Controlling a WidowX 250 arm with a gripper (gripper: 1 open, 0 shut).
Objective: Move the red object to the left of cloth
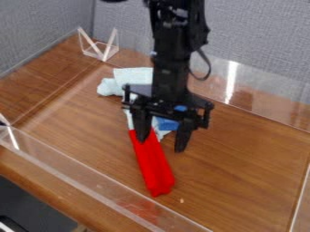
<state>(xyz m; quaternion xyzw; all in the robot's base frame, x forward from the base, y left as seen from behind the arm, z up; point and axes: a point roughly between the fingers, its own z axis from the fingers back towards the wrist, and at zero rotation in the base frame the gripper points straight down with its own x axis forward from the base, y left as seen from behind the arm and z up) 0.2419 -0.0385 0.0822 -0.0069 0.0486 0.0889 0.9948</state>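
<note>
Overhead, spread fingers (150, 128) hover at upper end of red object (151, 161) on walled wooden table (67, 95).

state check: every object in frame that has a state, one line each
gripper: open, pointing straight down, low over the upper end of the red object, holding nothing
red object: lying flat on the table, upper end at the cloth, not gripped
blue block: on the cloth, mostly hidden behind the gripper
cloth: crumpled, lying on the table
table: wooden, ringed by clear walls
</note>
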